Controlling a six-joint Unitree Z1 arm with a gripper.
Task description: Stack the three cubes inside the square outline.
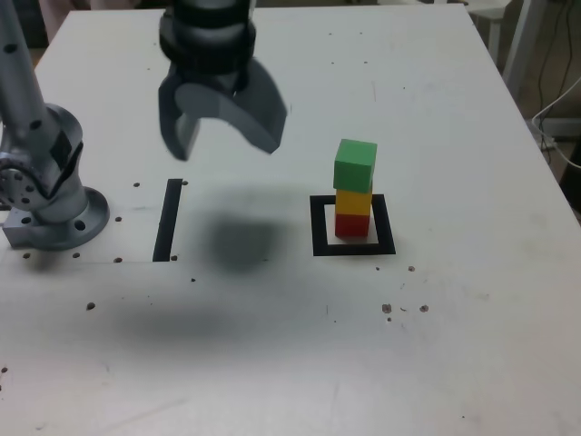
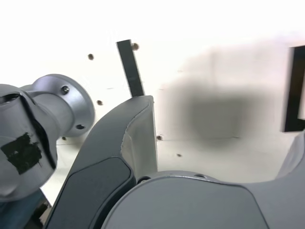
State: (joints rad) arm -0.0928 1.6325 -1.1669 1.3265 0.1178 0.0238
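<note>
The end effector (image 1: 222, 136) is seen raised above the white table (image 1: 472, 345), with its 2 jaws spread wide apart and nothing held between them. A blurred dark shadow (image 1: 238, 241) is cast on the table directly beneath it.

The 3 cubes are found stacked in 1 column, well apart from the end effector, toward the exterior view's right and lower in the picture. The red cube (image 1: 352, 224) is placed at the bottom, the yellow cube (image 1: 354, 201) is set on it, and the green cube (image 1: 355, 165) is set on top. The green cube appears slightly turned and offset relative to the 2 cubes below it. The stack is positioned inside the square outline (image 1: 320, 227), the black frame of which is visible around the base of the red cube. No contact between the end effector and the stack is shown.

A straight black strip (image 1: 168, 221) is laid on the table below the end effector and toward the exterior view's left. The arm base (image 1: 54, 195) is mounted beyond that strip, at the exterior view's left edge.

In the wrist view, 1 dark jaw of the end effector (image 2: 224, 157) is shown in the foreground, with the black strip (image 2: 131, 71) and the arm base (image 2: 52, 114) behind it. A part of the square outline (image 2: 294, 90) is visible at the picture's edge. The cubes are not shown in the wrist view.
</note>
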